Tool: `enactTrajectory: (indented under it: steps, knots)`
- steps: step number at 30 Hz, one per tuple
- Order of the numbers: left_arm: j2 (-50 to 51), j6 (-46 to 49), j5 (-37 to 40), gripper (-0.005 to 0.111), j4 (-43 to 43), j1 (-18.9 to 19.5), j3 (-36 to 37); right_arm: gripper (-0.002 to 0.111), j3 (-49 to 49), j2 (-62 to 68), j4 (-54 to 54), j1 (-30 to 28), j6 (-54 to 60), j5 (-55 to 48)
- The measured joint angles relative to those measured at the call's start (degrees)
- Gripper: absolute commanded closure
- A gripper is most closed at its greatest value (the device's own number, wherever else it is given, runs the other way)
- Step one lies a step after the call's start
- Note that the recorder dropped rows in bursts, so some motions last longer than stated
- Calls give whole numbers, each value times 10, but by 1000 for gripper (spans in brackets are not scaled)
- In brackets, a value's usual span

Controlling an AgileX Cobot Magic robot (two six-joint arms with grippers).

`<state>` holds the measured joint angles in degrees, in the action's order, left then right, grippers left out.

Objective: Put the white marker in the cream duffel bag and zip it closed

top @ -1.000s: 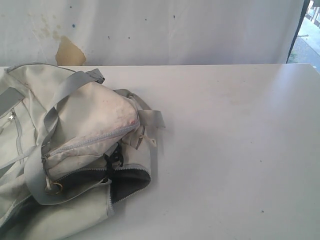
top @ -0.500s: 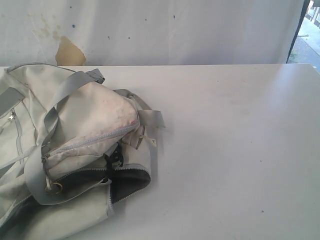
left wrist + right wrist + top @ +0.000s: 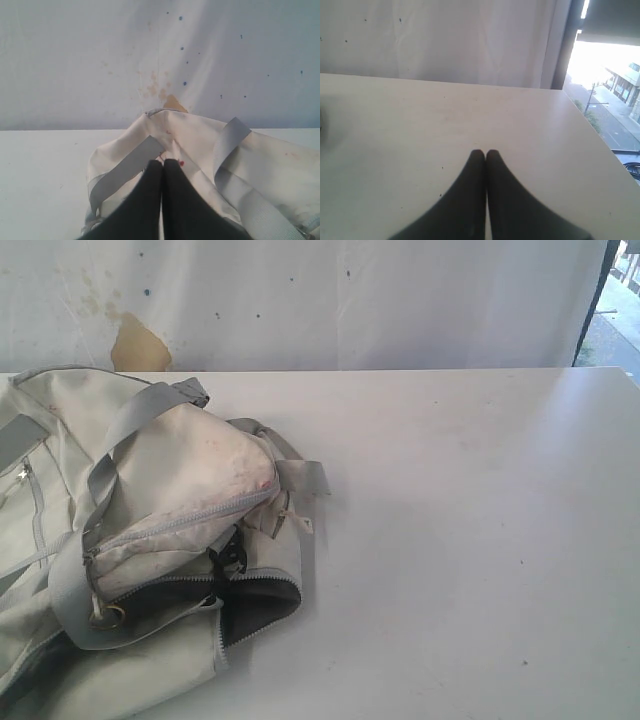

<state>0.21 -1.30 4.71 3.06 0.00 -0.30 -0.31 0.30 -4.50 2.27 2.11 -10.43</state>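
Across the worktop [image 3: 450,540] nothing has stirred: cream duffel bag [image 3: 180,490] gapes unzipped, white marker unseen, left tool [image 3: 162,162] and right tool [image 3: 486,152] pinched shut, empty, so the job seems unstarted.

The bag [image 3: 170,490] runs off the exterior view's left and near edges; what lies inside its dark opening cannot be told.

The left claw [image 3: 162,161] is closed, its two dark fingers [image 3: 145,200] pressed flat together with only a thin seam between them and nothing held. It is poised over one end of the bag [image 3: 195,132], tips pointing across it. The right claw [image 3: 485,151] is likewise closed and empty, its fingers [image 3: 512,200] meeting along their length, well apart from the bag.
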Motion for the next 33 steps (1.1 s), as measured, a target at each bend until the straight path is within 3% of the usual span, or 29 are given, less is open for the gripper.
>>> enactTrajectory:
  steps: [33]
  knots:
    - [0,0,0,107,-4,0,0,108,0,0,0,0,-50,0]
